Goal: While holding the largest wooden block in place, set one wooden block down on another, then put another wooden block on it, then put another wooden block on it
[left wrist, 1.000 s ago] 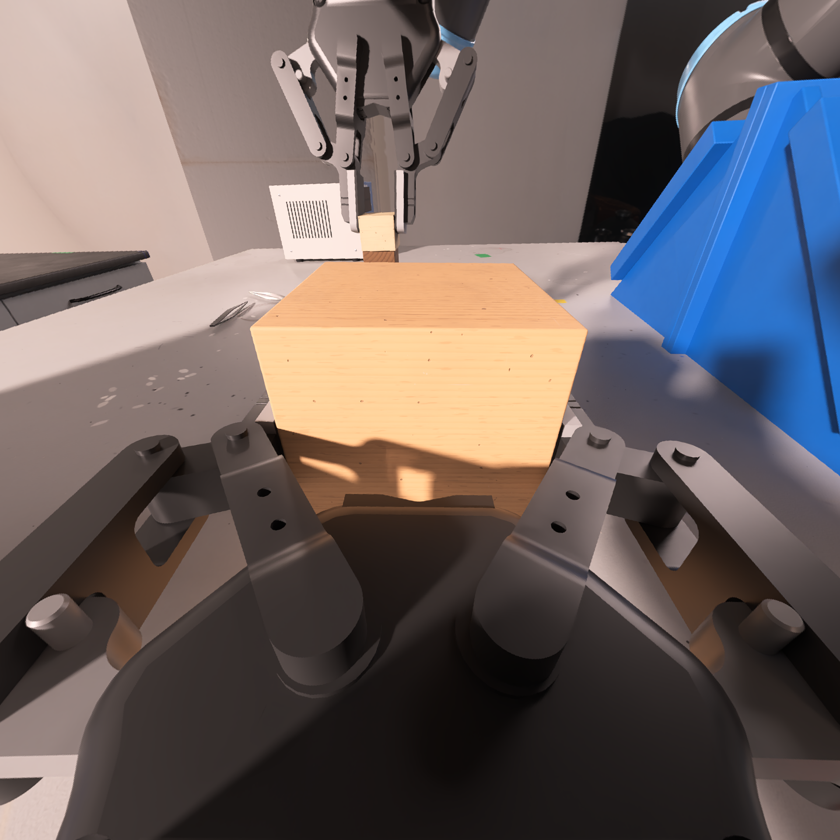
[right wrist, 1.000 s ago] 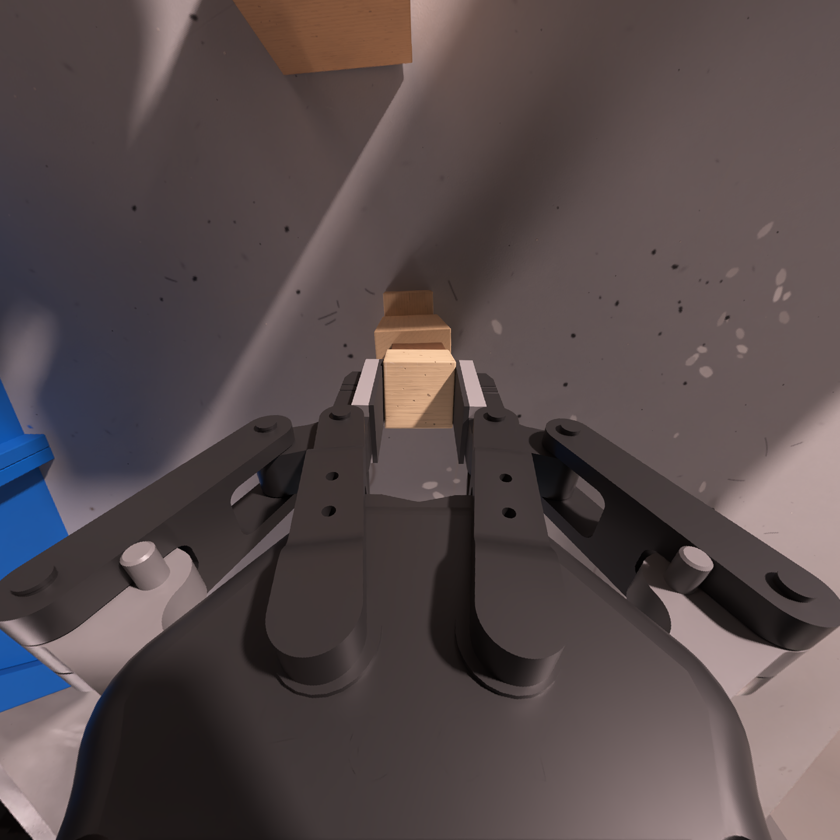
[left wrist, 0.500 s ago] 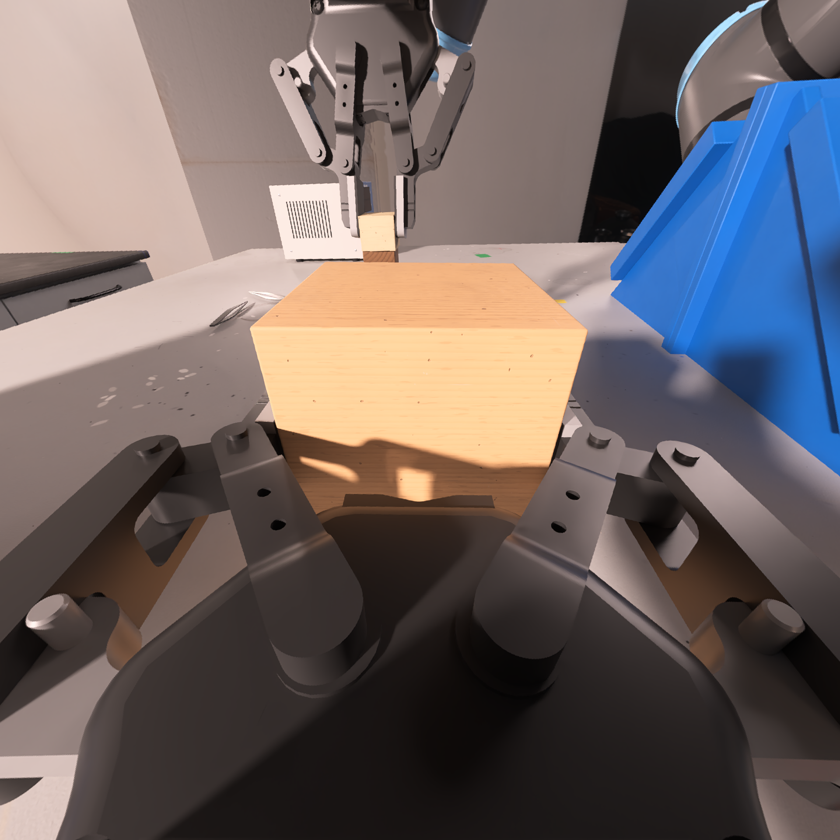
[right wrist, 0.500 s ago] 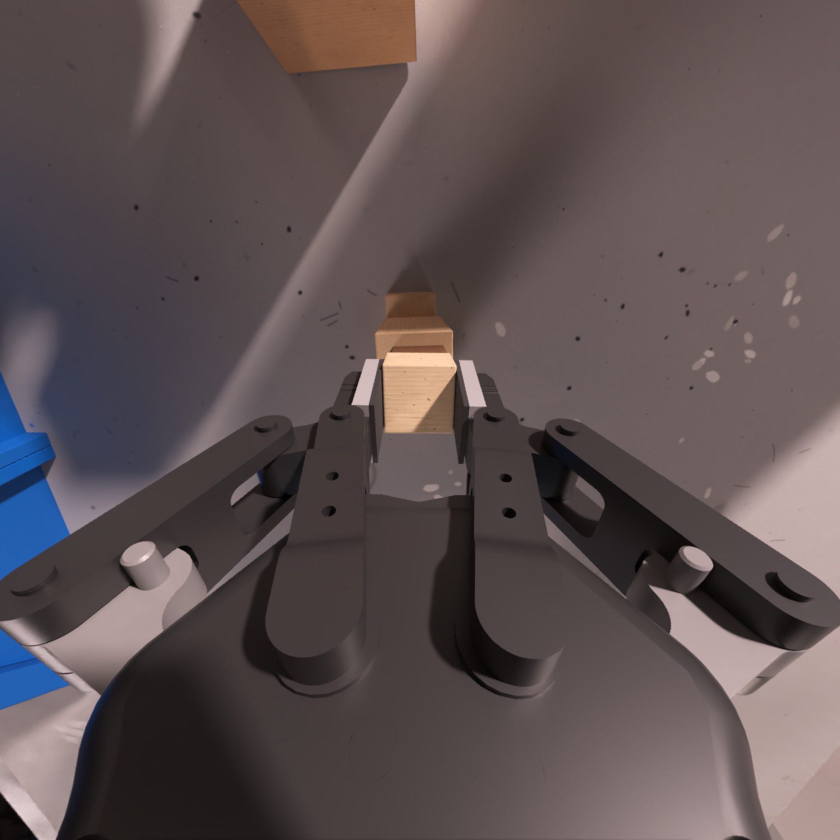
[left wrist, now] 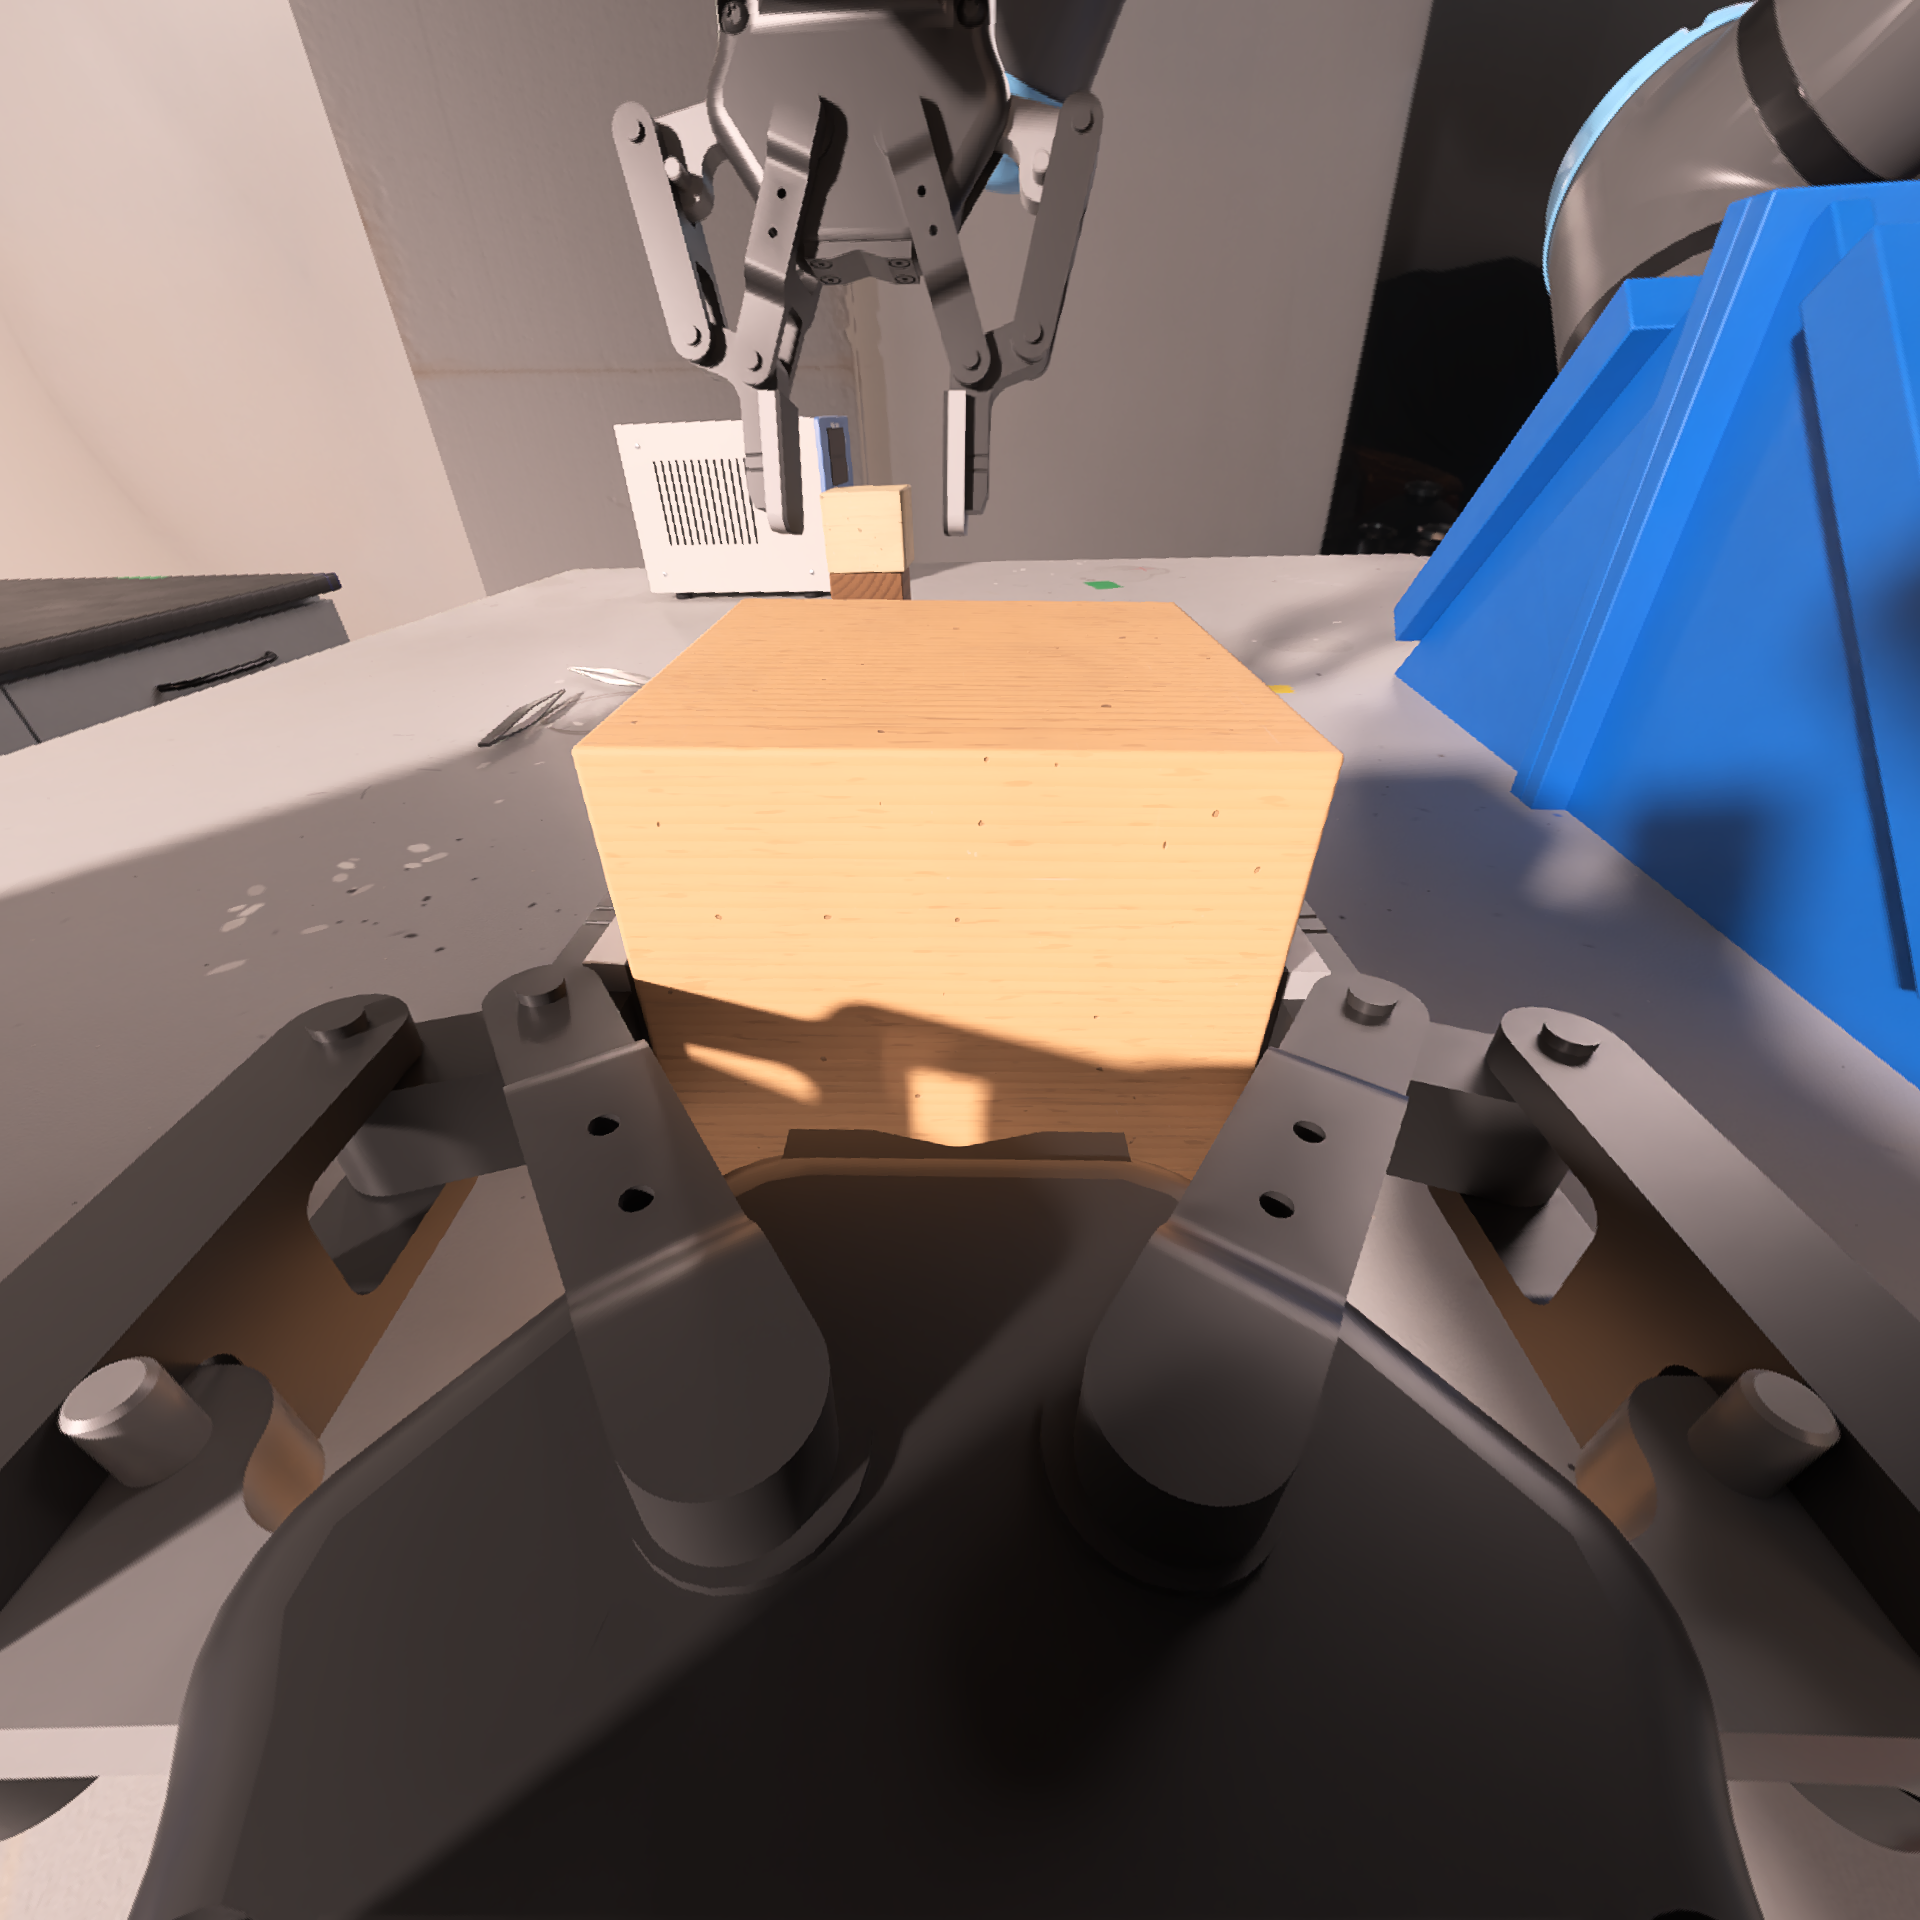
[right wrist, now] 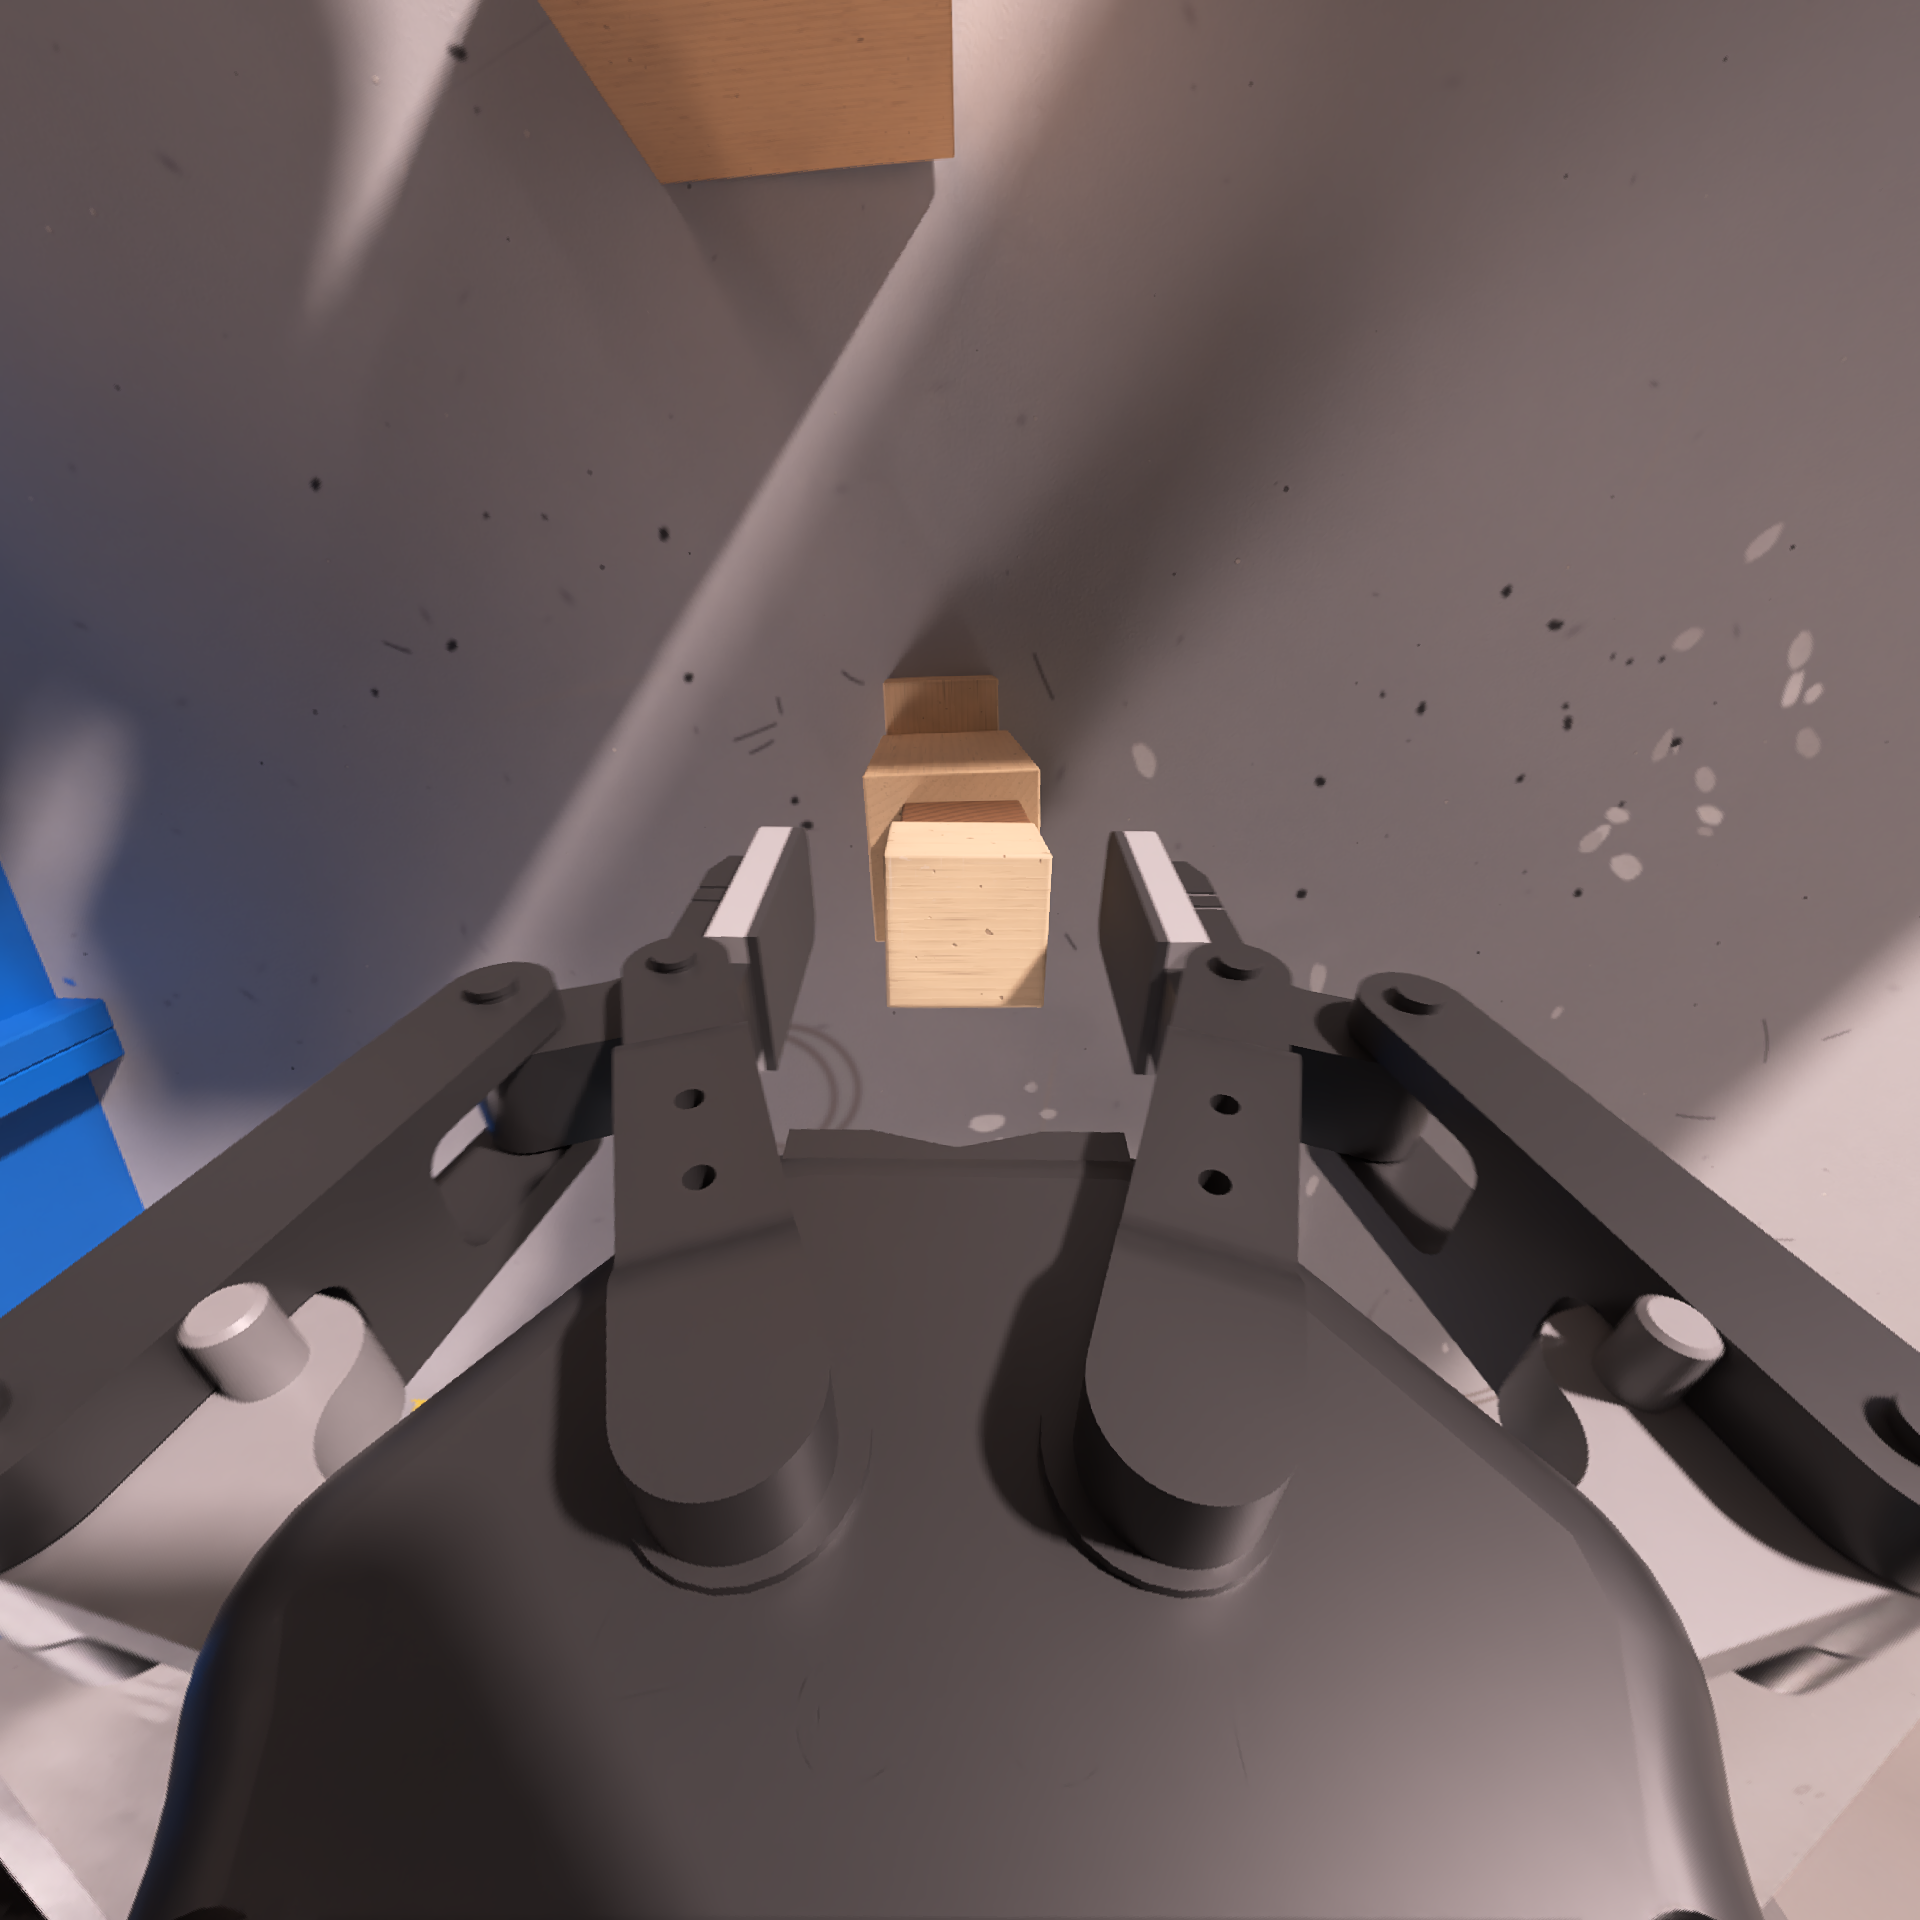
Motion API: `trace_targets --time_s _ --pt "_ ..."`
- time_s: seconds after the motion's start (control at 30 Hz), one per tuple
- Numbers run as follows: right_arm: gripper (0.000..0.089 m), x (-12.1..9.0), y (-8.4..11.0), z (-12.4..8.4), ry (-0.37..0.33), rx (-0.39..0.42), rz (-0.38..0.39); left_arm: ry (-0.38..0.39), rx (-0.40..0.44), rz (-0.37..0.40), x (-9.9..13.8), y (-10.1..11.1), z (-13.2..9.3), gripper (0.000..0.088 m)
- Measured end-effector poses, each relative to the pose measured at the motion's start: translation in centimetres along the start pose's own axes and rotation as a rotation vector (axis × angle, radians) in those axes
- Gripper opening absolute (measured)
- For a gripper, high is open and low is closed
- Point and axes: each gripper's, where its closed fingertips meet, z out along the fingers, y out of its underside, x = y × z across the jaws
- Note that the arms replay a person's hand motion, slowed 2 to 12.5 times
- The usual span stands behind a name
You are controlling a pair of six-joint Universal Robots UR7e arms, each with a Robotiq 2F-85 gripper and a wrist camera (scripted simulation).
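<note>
My left gripper (left wrist: pixel 954 940) is shut on the largest wooden block (left wrist: pixel 956 831), a pale cube resting on the grey table (left wrist: pixel 312 862). Its corner shows at the top of the right wrist view (right wrist: pixel 769 83). Behind it stands a stack of small wooden blocks. The top one is a pale cube (left wrist: pixel 868 530) (right wrist: pixel 961 925) on a darker block (left wrist: pixel 871 585), with a wider pale block (right wrist: pixel 951 769) lower down. My right gripper (right wrist: pixel 956 914) (left wrist: pixel 871 514) is open, its fingers to either side of the top cube and clear of it.
A large blue object (left wrist: pixel 1714 623) (right wrist: pixel 52 1122) stands on the table to the right of the big block. A white vented box (left wrist: pixel 696 509) sits at the table's far edge. Metal tweezers (left wrist: pixel 525 717) lie on the table left of the block.
My right gripper has opened and let go of the top small cube, which stays on the stack. The left gripper and the big block have not moved.
</note>
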Motion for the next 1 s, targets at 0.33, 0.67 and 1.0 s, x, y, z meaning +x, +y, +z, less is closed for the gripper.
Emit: trace_targets --time_s 0.33,0.67,1.0 --pt "0.0719 -0.1 0.3 -0.9 0.044 0.032 0.013 0.0 0.0 -0.001 0.0 0.0 0.0 0.0756" --pt "0.0833 -1.0 1.7 -1.6 0.072 0.068 0.017 0.0 0.001 -0.001 0.0 0.0 0.0 0.0756" --pt "0.0694 -2.6 3.6 -1.7 0.065 0.099 0.013 -0.001 0.0 -0.001 0.0 0.0 0.0 0.0756"
